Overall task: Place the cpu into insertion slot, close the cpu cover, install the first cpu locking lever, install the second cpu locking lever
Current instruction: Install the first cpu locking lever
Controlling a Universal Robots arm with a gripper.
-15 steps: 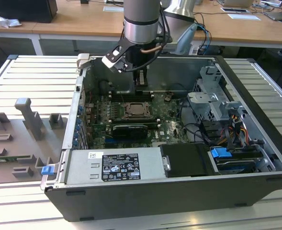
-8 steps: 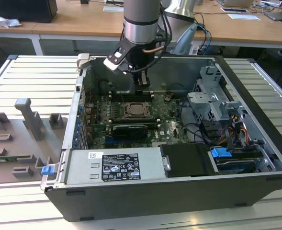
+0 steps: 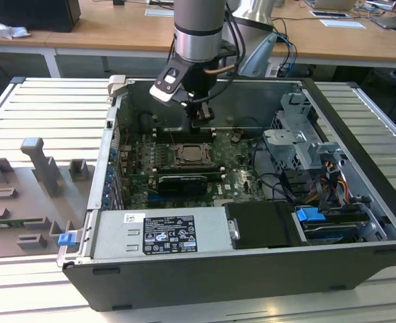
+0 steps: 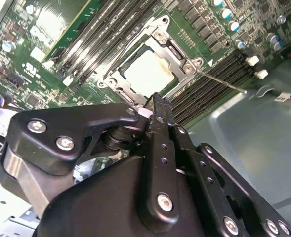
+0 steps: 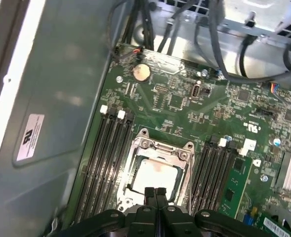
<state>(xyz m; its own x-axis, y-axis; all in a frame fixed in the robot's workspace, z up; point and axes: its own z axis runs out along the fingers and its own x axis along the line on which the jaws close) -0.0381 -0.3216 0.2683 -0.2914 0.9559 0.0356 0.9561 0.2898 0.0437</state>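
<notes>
Wooden desks line the background of the exterior view, and in front of them an open computer case (image 3: 204, 269) lies on a slatted metal table (image 3: 43, 108). The arm reaches down into it, with the gripper (image 3: 199, 121) hanging over the green motherboard at the far edge of the insertion slot (image 3: 191, 155).

The first wrist view looks straight down on the work. The cpu (image 5: 152, 177) sits in the slot, its pale top showing through the cut-out of the cpu cover (image 5: 160, 147), which lies flat over it. The two black fingertips are pressed together with nothing between them, poised just above the socket's edge and flanked by the long black memory slots (image 5: 103, 158).

By that evidence, placing the chip and closing the cover look done, and the lever work is the step in hand. It calls for fine contact: the rod is thin, the closed tips are narrow, and the memory slots crowd both sides.

The second wrist view adds what the first does not: a slim locking lever (image 4: 219, 81) running out from the socket corner across the memory slots. It appears to stand free rather than latched, though the angle leaves that uncertain. The exterior view alone places the arm within the case.
</notes>
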